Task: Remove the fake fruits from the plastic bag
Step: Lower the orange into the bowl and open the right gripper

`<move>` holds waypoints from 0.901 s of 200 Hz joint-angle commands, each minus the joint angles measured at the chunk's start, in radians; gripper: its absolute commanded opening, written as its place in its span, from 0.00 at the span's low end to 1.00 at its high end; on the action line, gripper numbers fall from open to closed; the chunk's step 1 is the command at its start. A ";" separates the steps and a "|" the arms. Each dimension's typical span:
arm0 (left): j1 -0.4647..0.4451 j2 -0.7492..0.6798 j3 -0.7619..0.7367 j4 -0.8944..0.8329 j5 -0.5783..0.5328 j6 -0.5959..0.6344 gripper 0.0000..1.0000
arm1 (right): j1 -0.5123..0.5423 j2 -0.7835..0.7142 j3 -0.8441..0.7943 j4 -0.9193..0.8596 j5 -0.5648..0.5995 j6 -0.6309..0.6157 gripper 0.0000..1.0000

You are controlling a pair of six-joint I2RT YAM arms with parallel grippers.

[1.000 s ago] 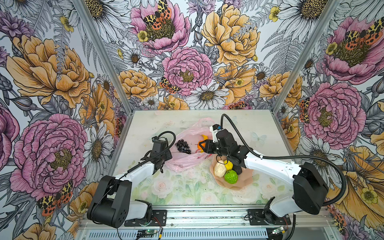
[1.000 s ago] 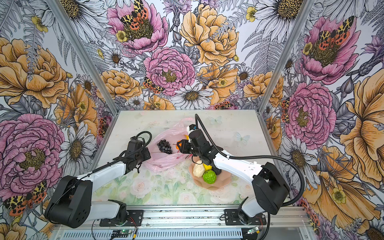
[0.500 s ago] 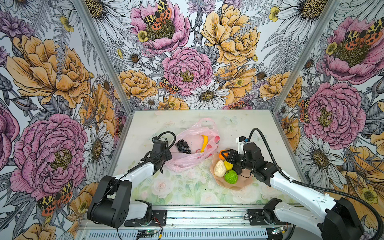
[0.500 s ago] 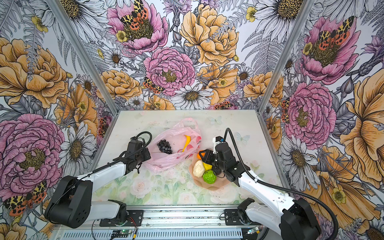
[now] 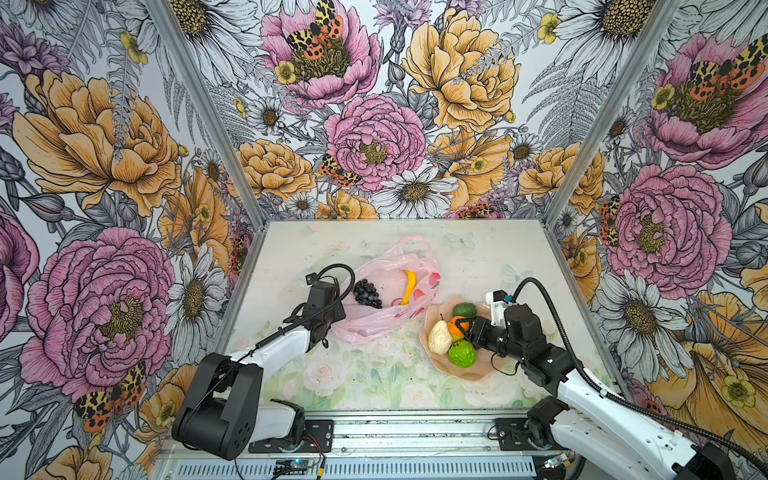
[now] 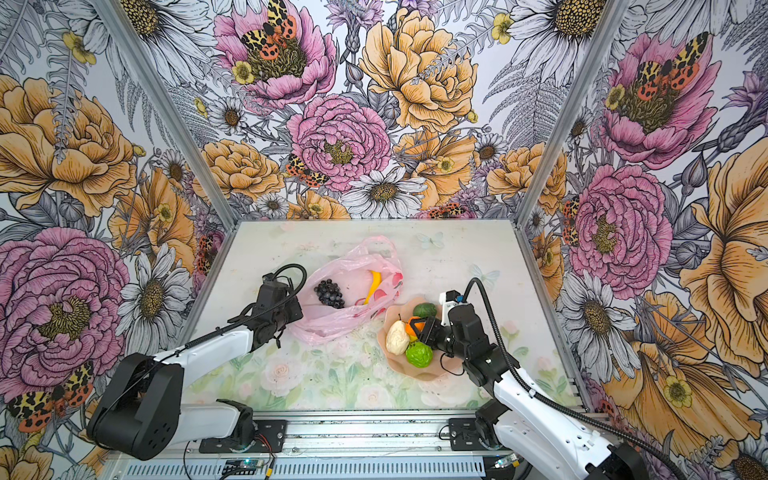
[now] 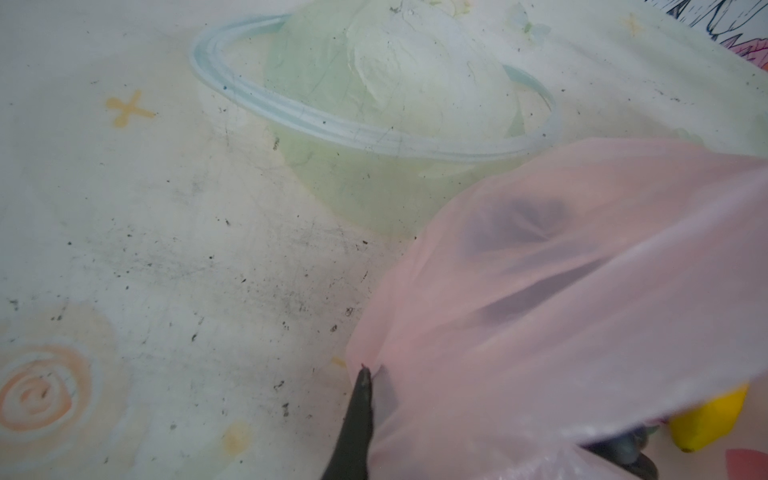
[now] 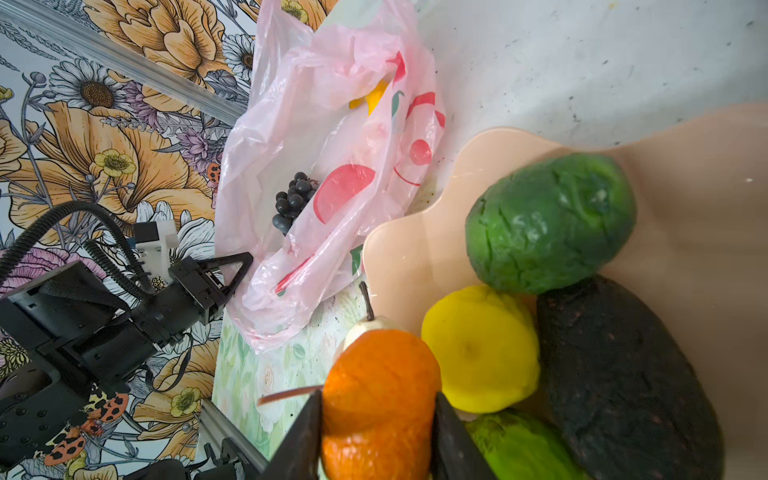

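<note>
The pink plastic bag point(image 5: 386, 291) point(image 6: 349, 291) lies open mid-table. Inside it are a dark grape bunch point(image 5: 367, 293) point(image 8: 293, 201) and a yellow banana point(image 5: 409, 286) point(image 8: 372, 97). My left gripper point(image 5: 332, 322) point(image 7: 368, 374) is shut on the bag's near-left edge. My right gripper point(image 5: 466, 328) point(image 8: 378, 415) is shut on the orange point(image 5: 458, 325) point(image 8: 380, 390) above the peach dish point(image 5: 465, 374). In the dish lie a cream pear point(image 5: 439, 337), a lemon point(image 8: 478, 349), a bumpy bright green fruit point(image 5: 462, 354), a green wrinkled fruit point(image 8: 548, 224) and a blackish rough fruit point(image 8: 623, 382).
Flowered walls close the table on the left, back and right. A metal rail point(image 5: 399, 432) with both arm bases runs along the front edge. The dish stands just right of the bag.
My right arm has carried the orange from over the bag, rightward and nearer, to above the dish. The left gripper and the bag have stayed put.
</note>
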 commanded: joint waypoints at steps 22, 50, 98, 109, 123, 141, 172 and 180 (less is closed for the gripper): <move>-0.009 -0.007 -0.003 0.019 -0.030 0.021 0.00 | -0.006 -0.022 -0.031 0.002 -0.026 0.029 0.40; -0.011 -0.010 -0.003 0.019 -0.035 0.020 0.00 | -0.004 -0.021 -0.048 0.013 -0.022 0.037 0.41; -0.012 -0.013 -0.006 0.021 -0.037 0.021 0.00 | -0.004 -0.017 -0.057 0.015 -0.017 0.031 0.45; -0.012 -0.015 -0.007 0.022 -0.038 0.021 0.00 | -0.005 -0.017 -0.059 0.015 -0.014 0.031 0.47; -0.012 -0.015 -0.008 0.021 -0.037 0.021 0.00 | -0.006 -0.015 -0.062 0.013 -0.010 0.030 0.48; -0.011 -0.015 -0.008 0.022 -0.038 0.021 0.00 | -0.006 -0.016 -0.061 0.009 -0.005 0.027 0.49; -0.012 -0.013 -0.006 0.022 -0.036 0.021 0.00 | -0.006 -0.029 -0.060 -0.010 0.012 0.026 0.49; -0.011 -0.012 -0.006 0.022 -0.035 0.021 0.00 | -0.005 -0.035 -0.059 -0.017 0.018 0.022 0.49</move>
